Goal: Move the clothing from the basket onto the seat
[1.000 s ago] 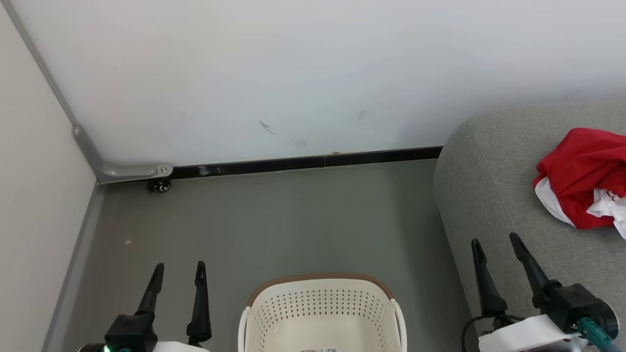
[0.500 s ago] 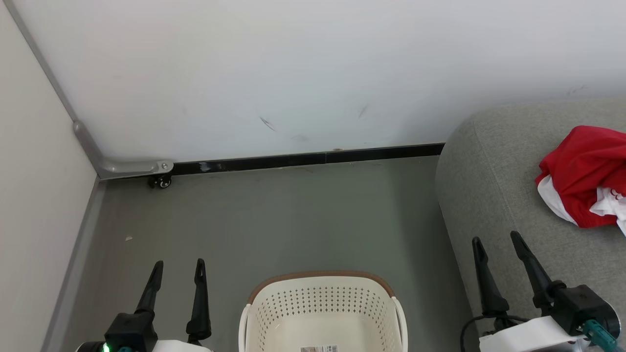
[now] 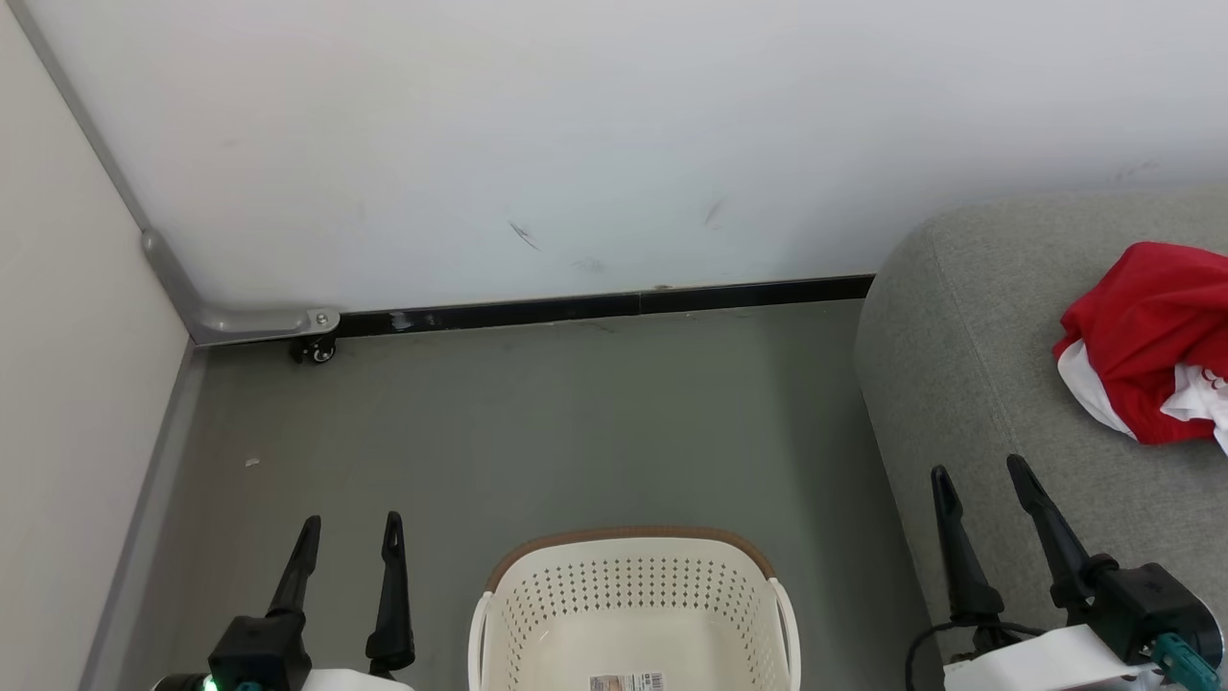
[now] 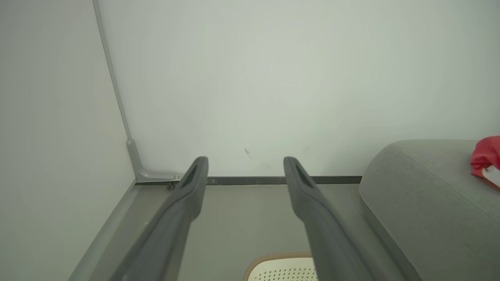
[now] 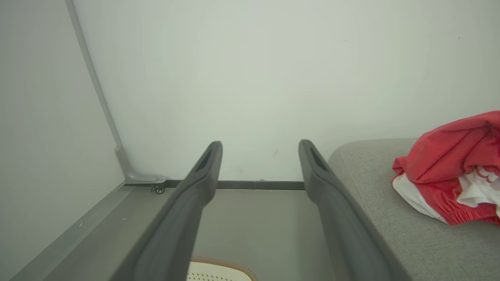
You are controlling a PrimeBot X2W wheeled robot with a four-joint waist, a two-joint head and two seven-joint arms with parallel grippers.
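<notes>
While the red clothing (image 3: 1146,345) lies on the grey seat (image 3: 959,384) at the right edge, the basket (image 3: 628,534) stands bottom middle.
The left gripper (image 3: 351,523) and right gripper (image 3: 974,468), in the lower corners, are spread apart.

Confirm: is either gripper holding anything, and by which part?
Nothing is held: the left gripper and right gripper both have jaws open and empty. The clothing lies on the seat, apart from both.

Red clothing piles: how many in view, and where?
1: a crumpled bright red fabric pile with white trim, on the light grey upholstered seat. Cream perforated plastic basket: 1 visible, but partly cropped.
</notes>
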